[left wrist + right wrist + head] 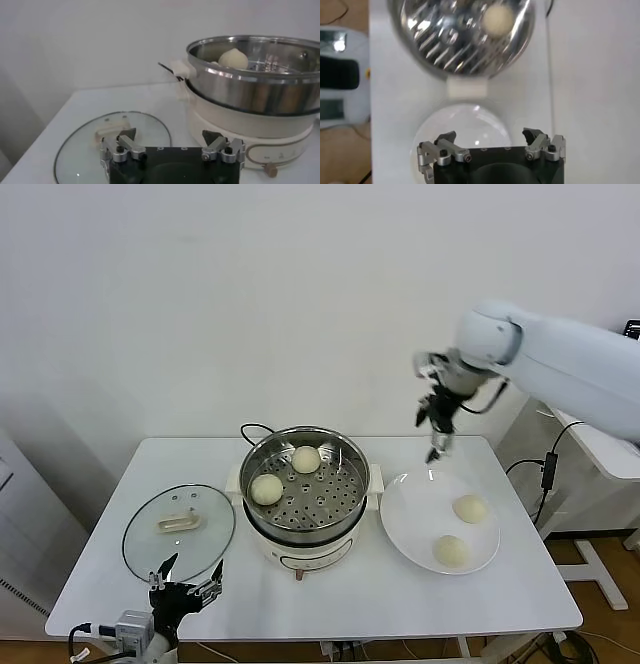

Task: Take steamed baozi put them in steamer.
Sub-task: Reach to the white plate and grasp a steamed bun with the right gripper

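Note:
The steamer [322, 502] stands mid-table on its cream base. Two baozi lie on its perforated tray, one at the back [306, 459] and one at the left [267, 489]. Two more baozi [469, 508] [451, 551] lie on the white plate [410, 504] to the right. My right gripper [437, 446] hangs open and empty above the plate's far edge. Its wrist view shows the gripper [490, 140] over the plate [465, 122], with the steamer [435, 45] and one baozi [498, 17] beyond. My left gripper [185, 584] is open and parked at the front left.
The glass lid [178, 529] with a cream handle lies flat left of the steamer, just beyond the left gripper [170, 137]. The left wrist view also shows the lid [75, 145] and the steamer [250, 85]. A black cord [250, 429] runs behind the steamer.

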You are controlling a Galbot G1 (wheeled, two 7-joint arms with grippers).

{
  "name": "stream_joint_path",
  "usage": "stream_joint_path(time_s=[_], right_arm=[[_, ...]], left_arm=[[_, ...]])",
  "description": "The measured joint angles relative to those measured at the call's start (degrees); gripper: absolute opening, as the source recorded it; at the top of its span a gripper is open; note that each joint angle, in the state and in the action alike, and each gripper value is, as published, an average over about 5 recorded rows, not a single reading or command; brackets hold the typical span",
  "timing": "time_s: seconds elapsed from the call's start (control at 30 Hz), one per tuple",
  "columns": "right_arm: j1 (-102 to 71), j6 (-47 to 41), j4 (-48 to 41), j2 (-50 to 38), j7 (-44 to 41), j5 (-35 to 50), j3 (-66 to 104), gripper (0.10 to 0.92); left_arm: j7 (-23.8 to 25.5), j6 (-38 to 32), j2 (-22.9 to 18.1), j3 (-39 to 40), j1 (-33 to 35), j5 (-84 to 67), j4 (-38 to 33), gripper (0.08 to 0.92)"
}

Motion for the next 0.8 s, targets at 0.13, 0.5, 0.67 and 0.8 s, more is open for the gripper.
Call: stream_joint_path(time_s=[0.13,0.5,0.67,0.8], right_arm=[[-4.60,1.40,1.36,-2.54,-0.90,-2.94,2.56,0.823],[-16.69,4.09,1.57,-4.62,-1.72,-9.56,9.15,0.823],[-21.62,4.69,0.97,-4.40,-1.50,-12.19,11.84,0.823],[-25.17,5.18,0.07,-3.93,-1.21,-14.40,14.05,0.823]], left_arm=[[0.00,0.06,-0.02,-0.04,0.39,0.17,0.26,0.823],[-0.01,0.09,0.02,0.04,0.88,0.45,0.54,0.823],[-0.02,0.17,0.07,0.05,1.15,0.59,0.57,0.823],[-0.03,0.16,0.10,-0.08,1.47,0.60,0.54,0.823]])
